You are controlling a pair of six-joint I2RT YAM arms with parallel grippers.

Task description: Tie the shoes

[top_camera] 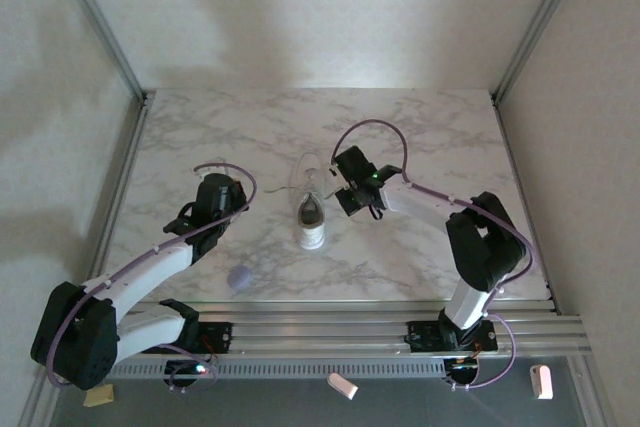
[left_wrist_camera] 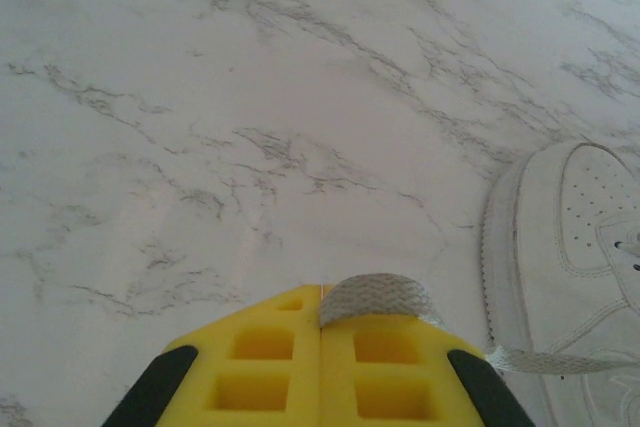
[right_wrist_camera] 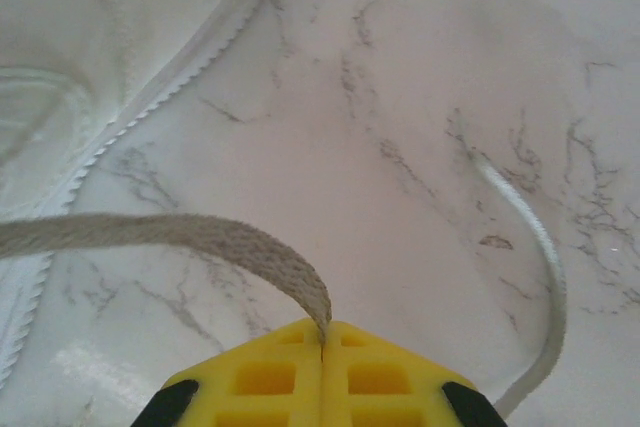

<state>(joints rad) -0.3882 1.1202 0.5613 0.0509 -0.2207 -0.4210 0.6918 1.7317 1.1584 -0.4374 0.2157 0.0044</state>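
Finding: the sneaker (top_camera: 312, 219) stands at the middle of the table (top_camera: 450, 147), between your two arms. Your left gripper (left_wrist_camera: 320, 292) is clamped on a short fold of the flat woven left lace (left_wrist_camera: 380, 297). Your right gripper (right_wrist_camera: 322, 325) is likewise pinched tight on the right lace (right_wrist_camera: 200, 234), which runs back toward the shoe.

Handling, by judgement: the laces are soft and limp and will not keep a shape unaided. The shoe looks light (expect it to slide if you pull hard on one side). Take each lace along its free run, not right at the shoe.

The wrist views confirm both pinches and the weave. The overhead view barely resolves the laces, but it places a lavender blob (top_camera: 238, 277) near your left arm.
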